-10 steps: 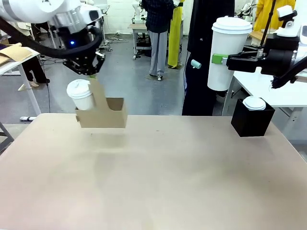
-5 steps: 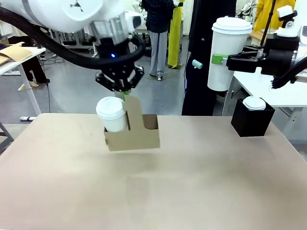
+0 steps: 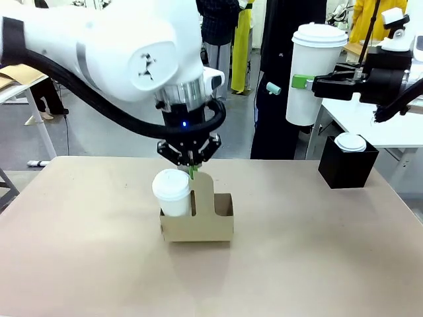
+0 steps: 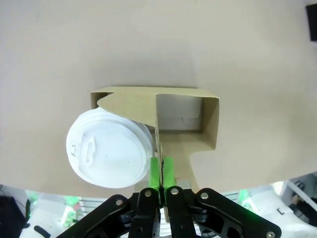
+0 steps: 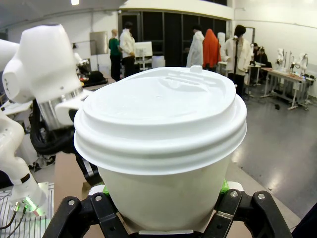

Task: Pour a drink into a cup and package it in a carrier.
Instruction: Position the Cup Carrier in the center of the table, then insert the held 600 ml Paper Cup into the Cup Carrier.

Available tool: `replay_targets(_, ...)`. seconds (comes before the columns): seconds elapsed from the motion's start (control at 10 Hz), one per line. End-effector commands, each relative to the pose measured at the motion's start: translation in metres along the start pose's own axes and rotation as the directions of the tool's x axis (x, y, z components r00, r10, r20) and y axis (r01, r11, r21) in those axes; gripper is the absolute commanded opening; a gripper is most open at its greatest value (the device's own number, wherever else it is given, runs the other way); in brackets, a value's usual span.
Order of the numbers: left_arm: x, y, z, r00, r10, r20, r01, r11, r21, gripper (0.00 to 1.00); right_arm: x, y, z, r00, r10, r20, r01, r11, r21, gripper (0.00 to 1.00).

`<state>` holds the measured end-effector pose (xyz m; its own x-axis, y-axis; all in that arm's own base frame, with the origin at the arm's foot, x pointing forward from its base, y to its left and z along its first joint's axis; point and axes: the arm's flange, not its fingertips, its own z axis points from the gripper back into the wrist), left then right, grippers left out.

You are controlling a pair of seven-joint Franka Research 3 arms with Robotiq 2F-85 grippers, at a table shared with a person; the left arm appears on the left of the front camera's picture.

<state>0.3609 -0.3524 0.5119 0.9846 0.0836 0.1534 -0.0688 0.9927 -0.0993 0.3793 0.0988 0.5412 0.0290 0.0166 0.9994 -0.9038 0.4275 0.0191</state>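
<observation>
The brown cardboard carrier sits low at the table's middle, touching it or just above it. A white lidded cup stands in its left slot and the right slot is empty. My left gripper is shut on the carrier's tall handle tab. From above, the green fingertips of the left gripper pinch the tab, with the cup lid beside it in the carrier. My right gripper holds a tall white lidded cup in the air at the far right. This cup is clamped in the right gripper. The drink is hidden.
A black box with a white lid on top stands at the table's far right. A person in dark clothes stands at the far side. Bare table lies around the carrier.
My left arm has carried the carrier with its cup from the far left to the table's middle and lowered it. The right arm has not moved.
</observation>
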Motion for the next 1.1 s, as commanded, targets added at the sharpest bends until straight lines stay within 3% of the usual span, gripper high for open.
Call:
replay_targets(0.0,-0.008,-0.007,-0.013,1.000,0.017,0.006,-0.017,0.999,0.028,0.02,0.001,0.001,-0.001,1.000,0.011,0.002,-0.011,1.000,-0.006,0.80)
replay_targets(0.3,-0.013,-0.017,-0.022,0.999,-0.016,-0.029,0.018,0.996,0.083,0.02,0.001,0.001,-0.001,1.000,0.011,0.002,-0.011,1.000,-0.006,0.80)
replay_targets(0.4,-0.008,-0.011,-0.017,1.000,-0.014,-0.022,0.014,1.000,0.019,0.02,0.001,0.001,-0.001,1.000,0.011,0.002,-0.011,1.000,-0.006,0.80)
replay_targets(0.8,-0.008,-0.011,-0.017,1.000,-0.014,-0.022,0.014,1.000,0.019,0.02,0.001,0.001,-0.001,1.000,0.011,0.002,-0.011,1.000,-0.006,0.80)
replay_targets(0.9,-0.008,-0.013,-0.015,1.000,-0.020,-0.021,0.020,0.999,0.028,0.27,0.001,0.001,-0.001,1.000,0.011,0.002,-0.011,1.000,-0.006,0.80)
replay_targets(1.0,-0.005,-0.006,-0.010,0.999,-0.045,-0.004,0.045,0.999,0.015,0.59,0.001,0.001,-0.001,1.000,0.011,0.002,-0.011,1.000,-0.006,0.80)
